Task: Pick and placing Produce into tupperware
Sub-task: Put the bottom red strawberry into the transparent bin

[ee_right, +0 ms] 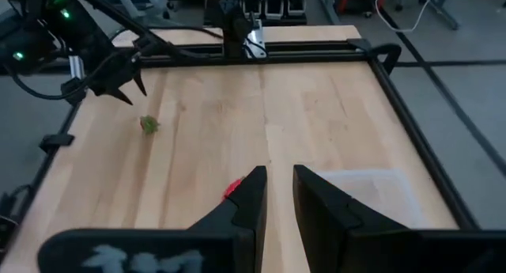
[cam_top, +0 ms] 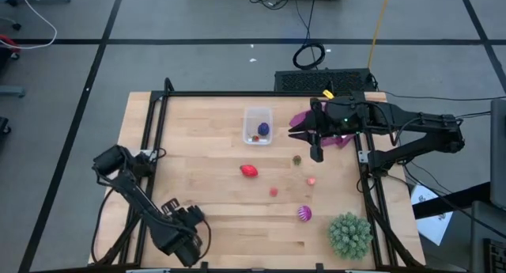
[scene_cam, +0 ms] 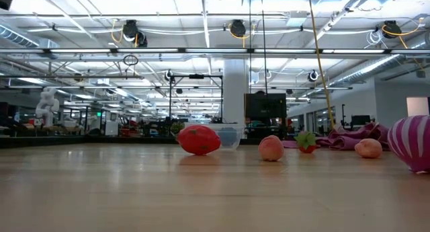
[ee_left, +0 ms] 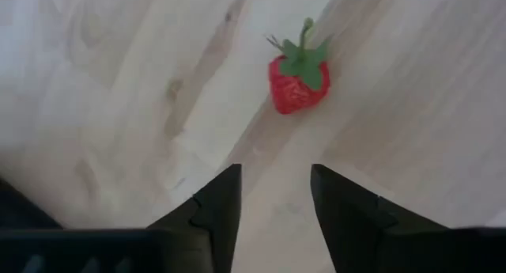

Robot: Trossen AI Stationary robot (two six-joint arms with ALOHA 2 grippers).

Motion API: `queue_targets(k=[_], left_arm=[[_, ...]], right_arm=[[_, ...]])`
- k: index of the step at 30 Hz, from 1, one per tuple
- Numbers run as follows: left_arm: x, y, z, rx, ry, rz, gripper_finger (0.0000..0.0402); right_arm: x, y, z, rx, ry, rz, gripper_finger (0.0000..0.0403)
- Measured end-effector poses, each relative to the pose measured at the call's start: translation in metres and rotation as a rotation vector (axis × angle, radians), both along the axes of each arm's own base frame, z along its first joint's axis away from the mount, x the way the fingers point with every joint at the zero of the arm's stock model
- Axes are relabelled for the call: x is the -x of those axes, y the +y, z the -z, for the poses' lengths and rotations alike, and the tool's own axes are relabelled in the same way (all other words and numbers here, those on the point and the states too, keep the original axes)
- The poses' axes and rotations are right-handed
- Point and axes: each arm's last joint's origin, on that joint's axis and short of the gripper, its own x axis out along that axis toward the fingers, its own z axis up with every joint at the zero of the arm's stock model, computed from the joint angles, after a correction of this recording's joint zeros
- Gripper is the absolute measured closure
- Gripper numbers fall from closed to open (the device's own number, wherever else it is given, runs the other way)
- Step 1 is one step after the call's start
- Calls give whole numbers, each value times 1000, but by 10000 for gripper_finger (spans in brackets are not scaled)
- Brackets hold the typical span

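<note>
Pale wooden boards make up the bench point(cam_top: 205, 202), framed by dark rails, with a long, brightly lit hall beyond it in the low view.

The left hand point(ee_left: 275, 172) hangs low over the wood. Its two dark fingers are a narrow way apart and have nothing between them. Just ahead of its fingertips, not touching them, lies a red strawberry point(ee_left: 297, 83) with its green leaves and stem turned away from the hand.

The right hand point(ee_right: 278, 172) waits farther back, looking across the bench. Its fingers are drawn together and hold nothing.

The tupperware point(cam_top: 247, 127) stands upright ahead of the right hand and off to one side, well apart from it. Inside it are a blue-purple piece point(cam_top: 263, 129) and another small bit that I cannot make out.

The other produce lies loose on the boards, clear of both hands:
- a red piece point(cam_top: 249, 171)
- a small reddish one point(cam_top: 273, 191)
- a pink one point(cam_top: 311, 180)
- the striped magenta ball point(cam_top: 304, 214)

A green spiky ball point(cam_top: 349, 233) sits near the striped ball. A purple cloth point(scene_cam: 349, 136) lies crumpled at the bench's edge.
</note>
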Motion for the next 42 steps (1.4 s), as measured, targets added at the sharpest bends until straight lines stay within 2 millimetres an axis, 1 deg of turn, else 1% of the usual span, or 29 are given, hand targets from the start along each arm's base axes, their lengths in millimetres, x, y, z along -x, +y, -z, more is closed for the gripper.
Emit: queue_targets(k=[8,13,18,20,23,25,30,33,39,42], left_arm=[[21,10,-28,35,-187,57,295],[28,15,-36,36,-206,113,303],[30,15,-37,62,-125,247,295],[31,14,-37,76,-111,249,294],[30,15,-37,97,-122,134,297],[30,14,-37,102,-122,120,300],[26,7,-37,160,-166,223,304],[21,4,-38,195,-201,247,304],[14,7,-38,193,-208,315,305],[12,11,-35,148,-223,338,305]], right_arm=[[0,0,0,-104,-6,59,346],[-1,0,-2,-123,-31,68,346],[-4,0,-7,-177,-97,92,346],[-4,0,-9,-179,-110,92,346],[-5,0,-9,-180,-116,92,346],[-5,0,-9,-180,-115,92,346],[-5,0,-9,-180,-115,92,346],[-5,0,-9,-180,-115,92,346],[-5,0,-9,-185,-115,94,346],[-5,0,-9,-226,-118,115,346]])
